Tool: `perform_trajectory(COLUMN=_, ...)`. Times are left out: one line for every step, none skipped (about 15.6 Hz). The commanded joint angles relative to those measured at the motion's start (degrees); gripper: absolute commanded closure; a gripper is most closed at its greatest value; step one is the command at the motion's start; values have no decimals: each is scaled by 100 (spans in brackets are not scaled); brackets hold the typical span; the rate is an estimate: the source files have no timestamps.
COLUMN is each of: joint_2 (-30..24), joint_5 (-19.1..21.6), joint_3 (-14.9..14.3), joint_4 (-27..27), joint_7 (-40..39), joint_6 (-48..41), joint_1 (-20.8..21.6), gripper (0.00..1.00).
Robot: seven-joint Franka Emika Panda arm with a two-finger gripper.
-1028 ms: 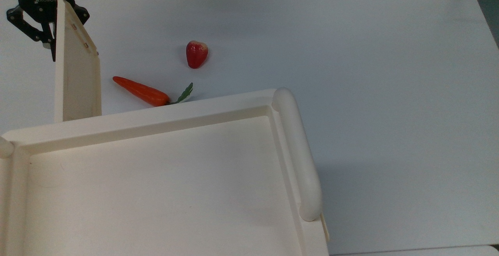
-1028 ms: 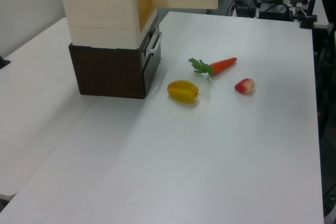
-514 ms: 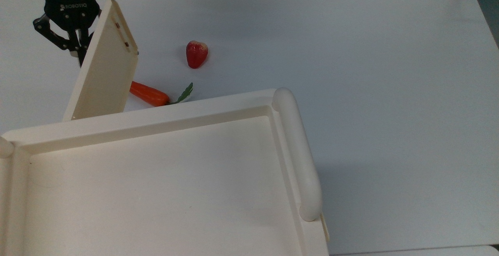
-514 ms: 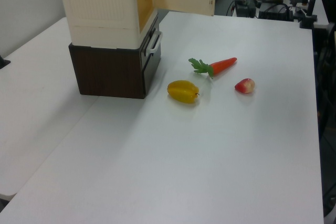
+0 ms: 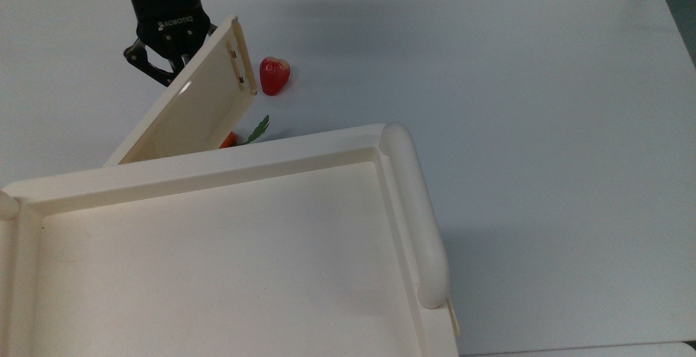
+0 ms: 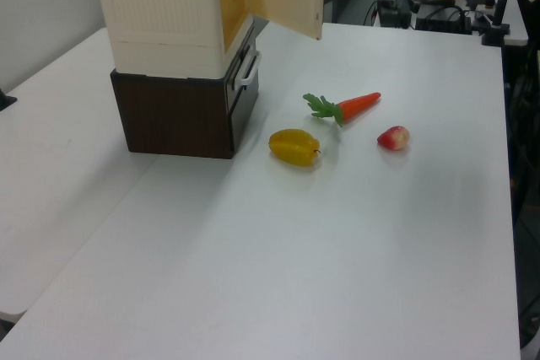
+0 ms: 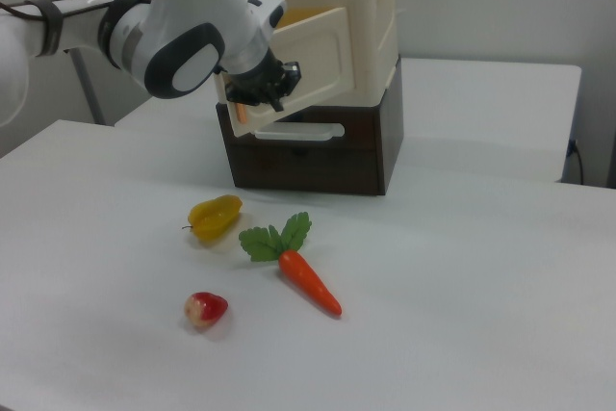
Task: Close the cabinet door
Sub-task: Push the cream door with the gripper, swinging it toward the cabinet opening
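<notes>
The cabinet [image 6: 169, 14] is seen at upper left of the left view, stacked on a dark brown drawer unit [image 6: 181, 115]. Its door [image 5: 201, 107] is half open, swung out at an angle; nothing can be made out inside past a yellowish interior. The recessed top [image 5: 217, 259] is bare in the top view's lower left, with the rounded bar [image 5: 416, 215] along its right side.

The gripper [image 5: 163, 66] is placed at the door's outer face near the free edge, upper left of the top view; it is pressed together.

On the white table [image 5: 516, 101] are laid a carrot [image 7: 308, 281], a yellow fruit [image 7: 215, 216] and a red fruit [image 5: 273, 75], all apart from each other. Desks with equipment are seen at the left view's upper right.
</notes>
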Motion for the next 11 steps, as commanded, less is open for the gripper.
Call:
perform_trajectory(joint_2=200, joint_5=414, joint_3=-53, joint_4=256, joint_7=113, joint_6=128, joint_1=271, gripper=100)
perform_trajectory(joint_2=262, joint_5=432, joint_3=-53, joint_4=344, joint_7=314, joint_6=137, joint_1=315, gripper=100)
perform_trajectory(joint_2=376, joint_5=415, joint_3=-53, joint_4=449, joint_7=508, joint_6=137, joint_1=377, gripper=100)
perform_trajectory(joint_2=464, joint_5=415, joint_3=-53, joint_4=589, joint_7=684, joint_6=137, joint_1=447, gripper=100)
perform_trajectory(joint_2=561, joint_5=415, joint_3=-53, joint_4=739, joint_7=842, joint_6=146, joint_1=491, gripper=100)
perform_trajectory(joint_2=657, joint_5=406, joint_3=-53, joint_4=845, joint_7=1009, joint_6=172, joint_1=527, gripper=100)
perform_trajectory(joint_2=719, joint_5=415, joint_3=-53, joint_4=907, joint_7=1132, joint_6=294, joint_1=605, gripper=100)
perform_trajectory(joint_2=807, joint_5=415, joint_3=-53, joint_4=916, joint_7=1238, joint_6=513, joint_1=676, gripper=100)
perform_trajectory(joint_2=895, joint_5=415, joint_3=-53, joint_4=925, joint_7=1387, joint_6=811, joint_1=728, gripper=100)
perform_trajectory(joint_2=1018, joint_5=415, joint_3=-53, joint_4=916, joint_7=1589, joint_6=1153, joint_1=799, gripper=100)
perform_trajectory(joint_2=1158, joint_5=415, joint_3=-53, joint_4=925, joint_7=1791, joint_6=1531, joint_1=869, gripper=100)
